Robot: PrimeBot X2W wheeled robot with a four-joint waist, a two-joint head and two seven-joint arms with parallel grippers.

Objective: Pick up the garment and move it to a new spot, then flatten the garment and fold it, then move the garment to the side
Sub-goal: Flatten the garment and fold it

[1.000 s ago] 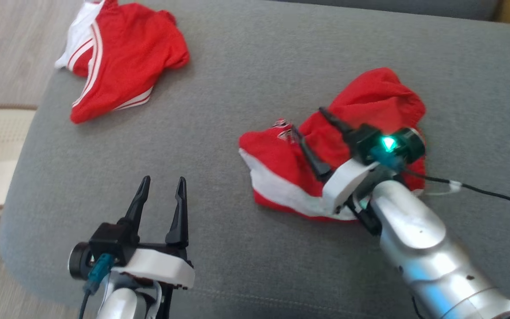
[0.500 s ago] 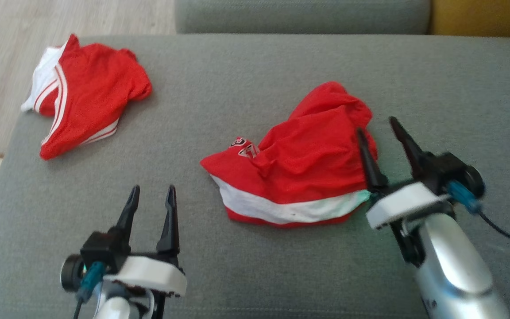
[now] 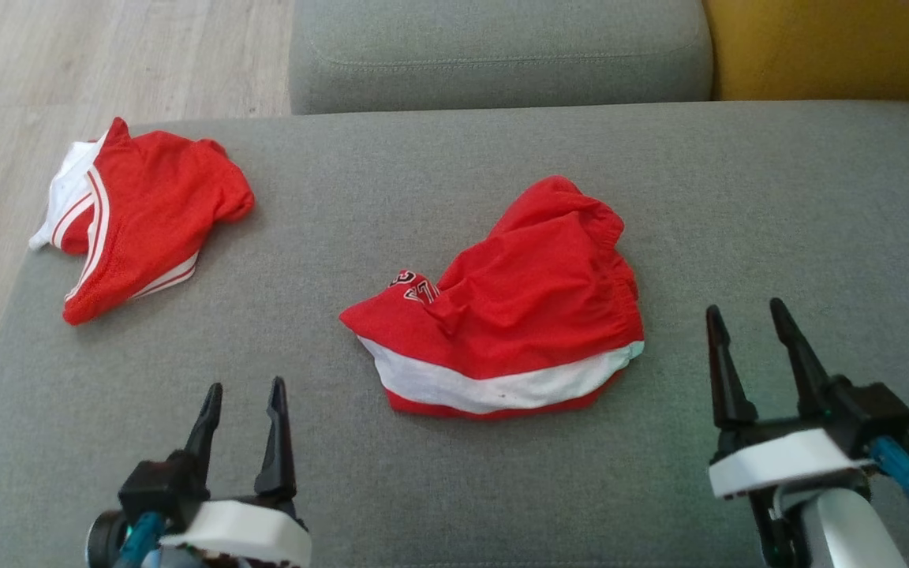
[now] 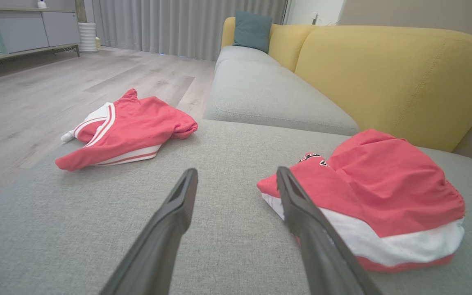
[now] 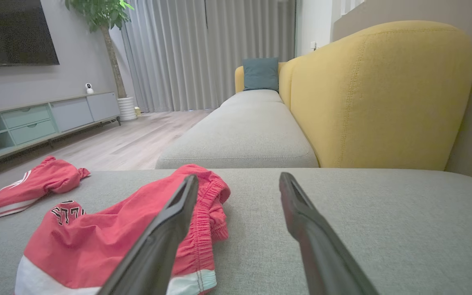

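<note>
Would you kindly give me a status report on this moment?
Left gripper open, empty. Right gripper open, empty. Red shorts bunched on cushion, between them. Second red garment far left, apart.

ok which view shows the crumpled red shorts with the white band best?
Head view: whole shorts from above, nothing in front. Left wrist view shows them low and side-on, a finger crossing the near corner. Right wrist view crops them at the bottom edge, behind a finger.

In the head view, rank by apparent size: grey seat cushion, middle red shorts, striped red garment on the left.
Largest first:
grey seat cushion
middle red shorts
striped red garment, farther from the camera, so the gap is unsure
</note>
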